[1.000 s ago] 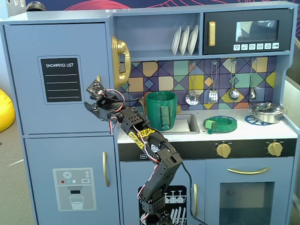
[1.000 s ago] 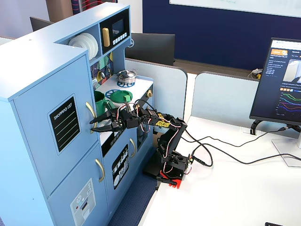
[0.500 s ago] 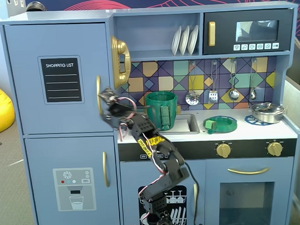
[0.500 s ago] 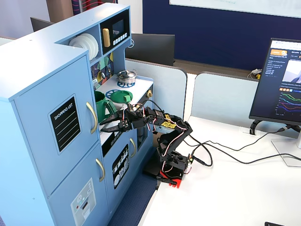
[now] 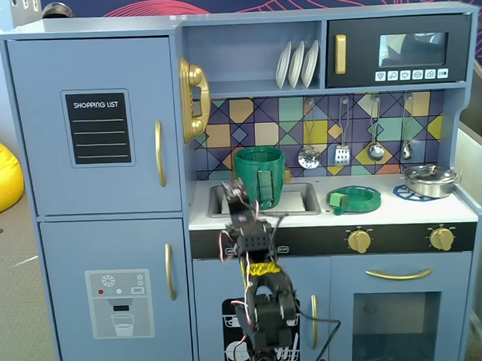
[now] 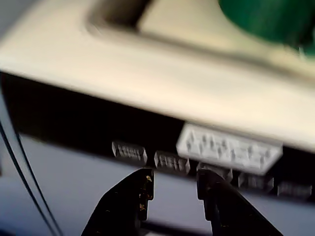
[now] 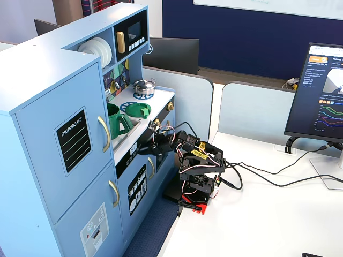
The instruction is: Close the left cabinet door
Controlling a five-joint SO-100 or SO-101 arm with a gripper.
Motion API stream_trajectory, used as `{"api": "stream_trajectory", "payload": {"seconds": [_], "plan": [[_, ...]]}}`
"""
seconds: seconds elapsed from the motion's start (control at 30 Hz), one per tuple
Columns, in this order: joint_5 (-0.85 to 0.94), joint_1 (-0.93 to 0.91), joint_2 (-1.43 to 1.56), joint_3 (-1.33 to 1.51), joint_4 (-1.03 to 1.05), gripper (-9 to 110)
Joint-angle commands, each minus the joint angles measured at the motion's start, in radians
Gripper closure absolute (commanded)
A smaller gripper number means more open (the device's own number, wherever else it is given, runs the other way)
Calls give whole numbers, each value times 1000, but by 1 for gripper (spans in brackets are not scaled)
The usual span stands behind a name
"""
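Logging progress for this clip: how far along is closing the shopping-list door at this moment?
Done, by the look of it: the left cabinet door sits flush with the cabinet front in both fixed views, no gap showing at its gold handle. In hand: nothing; the gripper has its jaws apart and empty, facing the black panel under the counter, away from the door. Left: at most pulling the arm back.

White table [image 7: 268,214] — black arm base [image 7: 195,195], trailing cables [image 7: 278,182], monitor stand [image 7: 292,143] on top.
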State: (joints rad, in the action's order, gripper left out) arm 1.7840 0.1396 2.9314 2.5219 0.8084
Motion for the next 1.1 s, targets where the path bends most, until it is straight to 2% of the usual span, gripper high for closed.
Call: {"api": "stream_trajectory", "payload": {"seconds": [0.0, 0.17, 0.43, 0.83, 0.97, 1.07], "plan": [[-84, -71, 120, 95, 67, 101], [-138, -95, 244, 272, 138, 101], [-232, -130, 244, 474, 155, 101], [-347, -115, 245, 476, 687, 101], [-373, -123, 245, 476, 709, 101], [-313, -123, 245, 476, 716, 101]]}}
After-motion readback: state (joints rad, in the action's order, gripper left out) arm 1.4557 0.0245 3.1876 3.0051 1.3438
